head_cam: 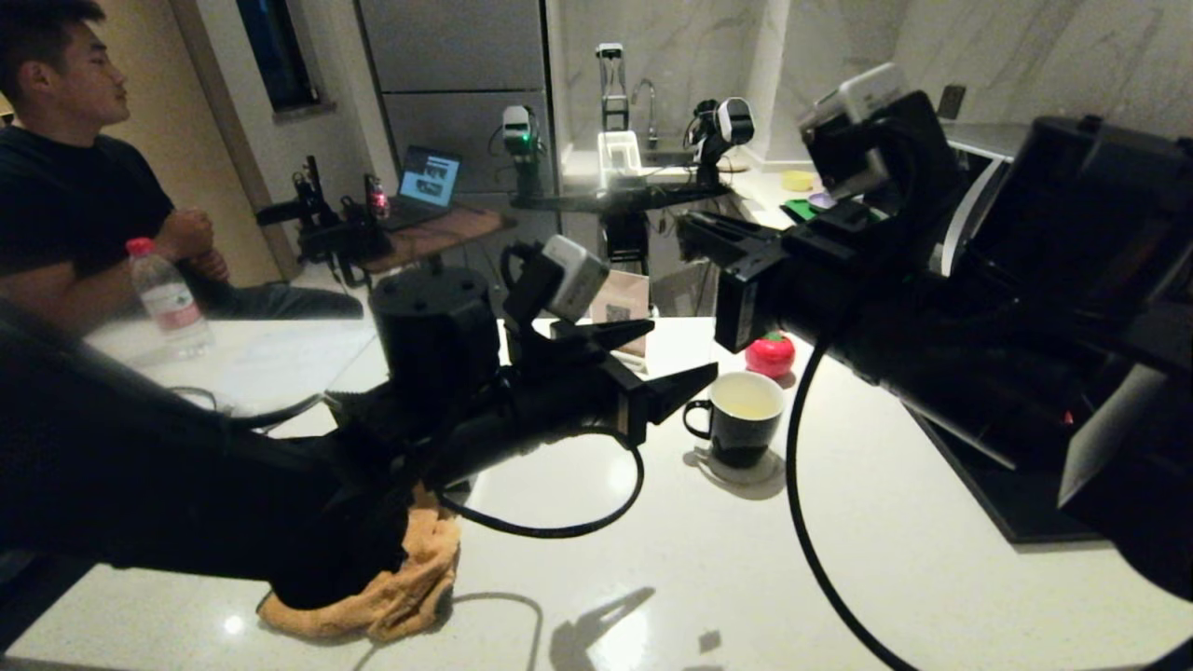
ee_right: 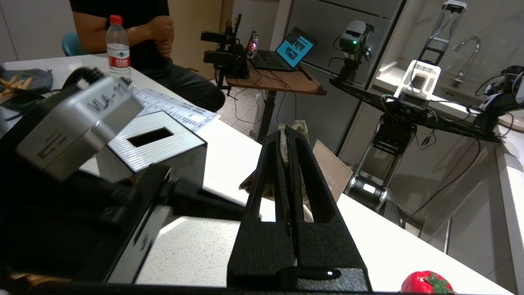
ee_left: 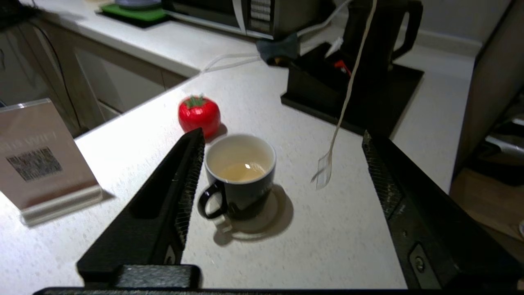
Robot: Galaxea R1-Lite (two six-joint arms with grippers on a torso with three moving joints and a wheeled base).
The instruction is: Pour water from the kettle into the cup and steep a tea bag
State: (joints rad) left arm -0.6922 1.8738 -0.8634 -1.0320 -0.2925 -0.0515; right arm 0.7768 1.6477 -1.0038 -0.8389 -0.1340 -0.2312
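right gripper [ee_right: 291, 135] clamped on tea bag [ee_right: 301, 128], high above counter | mug [head_cam: 742, 417] below, toward left gripper [head_cam: 666, 359], jaws spread, empty | string [ee_left: 346, 102] hangs just beside the mug

right gripper [ee_right: 292, 135] | clamped shut on tea bag [ee_right: 301, 127] | held above white counter [ee_right: 229, 241] | near left arm [ee_right: 82, 135]

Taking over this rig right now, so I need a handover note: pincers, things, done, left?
Left pincer open, facing the black ceramic mug on the white counter.
Right pincer shut on the greyish-tan tea bag, above the counter; its string dangles near the mug.
Black kettle on the dark tray behind.
Done: pale water in the mug.
Left: lower the bag in, steep.
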